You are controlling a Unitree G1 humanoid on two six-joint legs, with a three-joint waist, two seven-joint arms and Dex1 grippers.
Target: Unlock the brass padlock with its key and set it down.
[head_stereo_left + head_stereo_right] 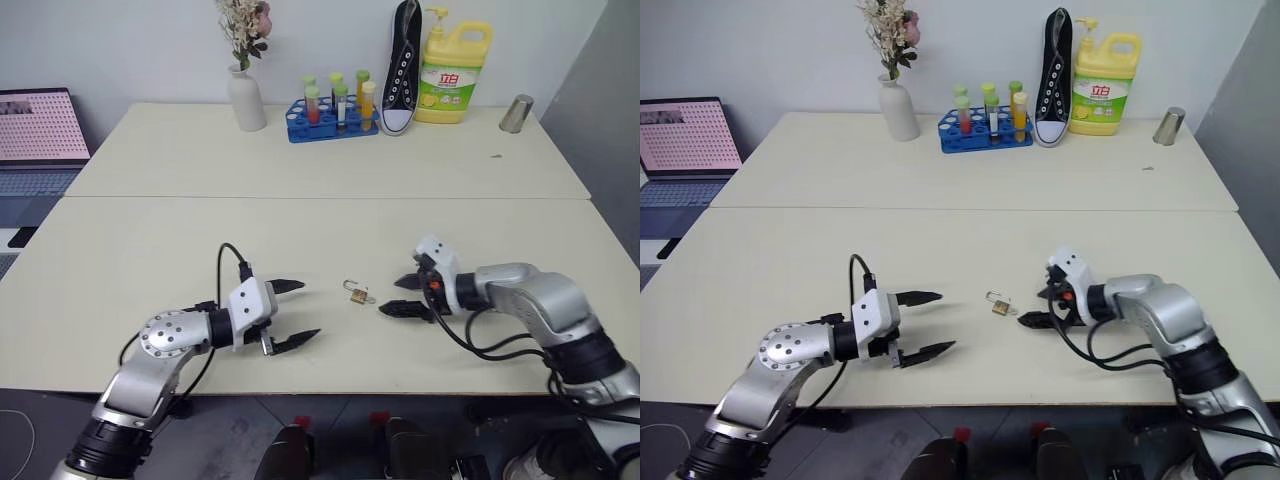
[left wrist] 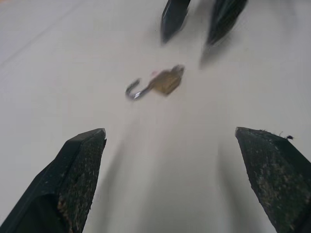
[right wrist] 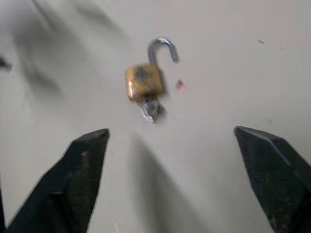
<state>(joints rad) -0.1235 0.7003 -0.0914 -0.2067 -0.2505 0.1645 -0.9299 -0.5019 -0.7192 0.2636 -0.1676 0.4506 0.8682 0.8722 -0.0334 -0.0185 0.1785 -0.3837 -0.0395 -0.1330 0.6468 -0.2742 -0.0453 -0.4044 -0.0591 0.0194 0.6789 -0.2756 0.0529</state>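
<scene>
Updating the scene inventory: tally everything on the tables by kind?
brass padlock, shackle open, with the key in it: 1
vase of flowers: 1
test tube rack: 1
sneaker: 1
detergent bottle: 1
metal cup: 1
laptop: 1
Total: 7

I count one brass padlock (image 1: 355, 293), one key (image 3: 151, 109), one vase (image 1: 246, 98), one shoe (image 1: 402, 67), one detergent bottle (image 1: 455, 75), one metal cup (image 1: 516, 114), one test-tube rack (image 1: 333, 120) and one laptop (image 1: 38, 140).
</scene>
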